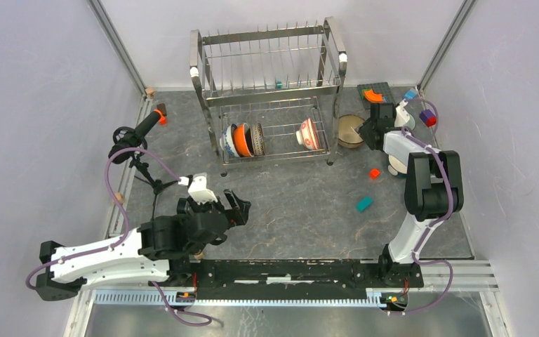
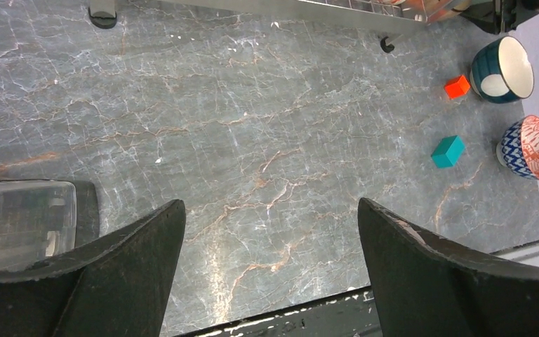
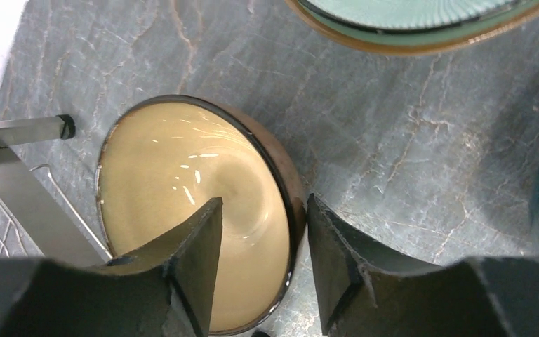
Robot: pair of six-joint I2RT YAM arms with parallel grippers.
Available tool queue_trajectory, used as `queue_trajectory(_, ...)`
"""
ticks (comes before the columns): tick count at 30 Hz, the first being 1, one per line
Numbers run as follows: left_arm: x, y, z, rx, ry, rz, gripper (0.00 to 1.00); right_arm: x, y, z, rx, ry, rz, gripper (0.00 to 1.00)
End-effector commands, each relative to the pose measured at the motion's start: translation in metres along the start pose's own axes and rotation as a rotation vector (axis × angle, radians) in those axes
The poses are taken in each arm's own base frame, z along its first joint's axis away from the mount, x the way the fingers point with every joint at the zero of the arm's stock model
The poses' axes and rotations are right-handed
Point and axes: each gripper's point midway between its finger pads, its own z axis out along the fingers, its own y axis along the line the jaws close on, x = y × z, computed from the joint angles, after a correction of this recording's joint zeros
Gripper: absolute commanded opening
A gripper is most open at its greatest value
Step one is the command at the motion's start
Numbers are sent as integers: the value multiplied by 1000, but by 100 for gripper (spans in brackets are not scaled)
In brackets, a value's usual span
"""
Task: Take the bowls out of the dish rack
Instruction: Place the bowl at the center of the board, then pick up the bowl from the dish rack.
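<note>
The dish rack stands at the back of the table. On its lower tier a few bowls stand on edge at the left and a red-patterned bowl at the right. A brown-gold bowl sits upright on the table by the rack's right leg. My right gripper is open astride its rim, one finger inside and one outside, with a gap on both sides. My left gripper is wide open and holds nothing, well above the table's front left.
A pale green bowl lies just beyond the brown one. A teal bowl and a blue-and-red patterned bowl stand at the right, near an orange block and a teal block. A microphone stand is at the left.
</note>
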Motion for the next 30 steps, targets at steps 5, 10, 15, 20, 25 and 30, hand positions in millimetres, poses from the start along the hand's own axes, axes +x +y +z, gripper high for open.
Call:
queue_trajectory(5, -4, -4, -1, 18, -14, -45, 100, -65, 50, -50, -132, -143, -54, 66)
queue_trajectory(10, -13, 0, -3, 17, -49, 6, 100, -83, 52, -101, -197, -201, -120, 73)
queue_trajectory(15, -33, 2, -5, 21, -134, 70, 100, -59, 40, -157, -392, -245, -204, 71)
queue_trajectory(20, -45, -4, -3, 18, -178, 193, 100, -7, 39, -241, -733, -410, -330, 67)
queue_trajectory(25, -48, -12, 4, -23, -181, 341, 100, 49, 55, -307, -1011, -446, -622, 69)
queue_trajectory(30, -54, -30, 9, -14, -189, 471, 100, 90, 64, -309, -1065, -410, -752, 72)
